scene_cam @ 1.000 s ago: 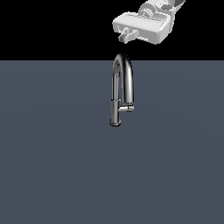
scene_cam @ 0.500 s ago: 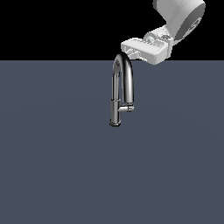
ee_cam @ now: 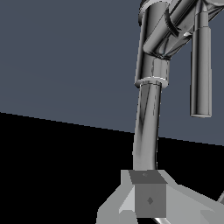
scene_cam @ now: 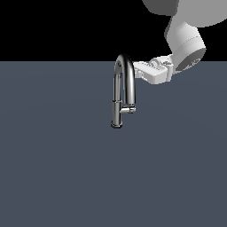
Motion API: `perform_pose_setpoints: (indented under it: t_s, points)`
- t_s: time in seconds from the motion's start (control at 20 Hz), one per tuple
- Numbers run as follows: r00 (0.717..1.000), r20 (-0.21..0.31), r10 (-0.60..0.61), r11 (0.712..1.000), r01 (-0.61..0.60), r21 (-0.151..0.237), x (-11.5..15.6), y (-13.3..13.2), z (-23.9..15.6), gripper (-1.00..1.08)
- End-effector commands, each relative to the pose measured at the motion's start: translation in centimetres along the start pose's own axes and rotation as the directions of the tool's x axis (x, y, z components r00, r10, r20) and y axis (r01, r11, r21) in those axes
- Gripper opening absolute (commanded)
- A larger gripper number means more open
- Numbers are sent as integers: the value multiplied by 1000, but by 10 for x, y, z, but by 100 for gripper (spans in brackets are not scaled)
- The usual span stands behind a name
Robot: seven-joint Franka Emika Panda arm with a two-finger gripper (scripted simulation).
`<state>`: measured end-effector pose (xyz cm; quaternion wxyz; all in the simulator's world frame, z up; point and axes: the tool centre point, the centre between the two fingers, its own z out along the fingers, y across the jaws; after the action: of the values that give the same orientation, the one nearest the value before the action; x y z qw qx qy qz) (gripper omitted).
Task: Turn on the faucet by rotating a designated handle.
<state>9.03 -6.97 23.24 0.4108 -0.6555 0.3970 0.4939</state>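
Note:
The chrome faucet [scene_cam: 119,95] stands upright on the grey surface, its arched spout on top. In the exterior view the handle [scene_cam: 130,109] is a short stub jutting from the lower body toward the right. My gripper [scene_cam: 136,71] hangs level with the top of the arch, just to its right in the exterior view, well above the handle. In the wrist view the fingertips [ee_cam: 148,199] sit close against the faucet's rising tube [ee_cam: 146,127], and the handle [ee_cam: 168,37] shows farther along by the body. The fingers look shut with nothing held.
A flat dark grey surface [scene_cam: 66,168] spreads around the faucet. The spout's outlet end [ee_cam: 201,70] hangs beside the body. My white arm [scene_cam: 186,44] comes in from the upper right of the exterior view.
The gripper has come down and moved toward the exterior view's right, from above the spout to beside the top of the arch. The faucet and handle have not moved.

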Motion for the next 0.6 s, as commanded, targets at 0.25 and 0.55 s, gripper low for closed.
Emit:
perform_pose_setpoints:
  t_s: [0.25,0.55]
  points:
    - [991,106,84,991,-94,95,45,-2,-1,-100]
    - [980,160,122,980,-144,138,67,-1,0,-100]
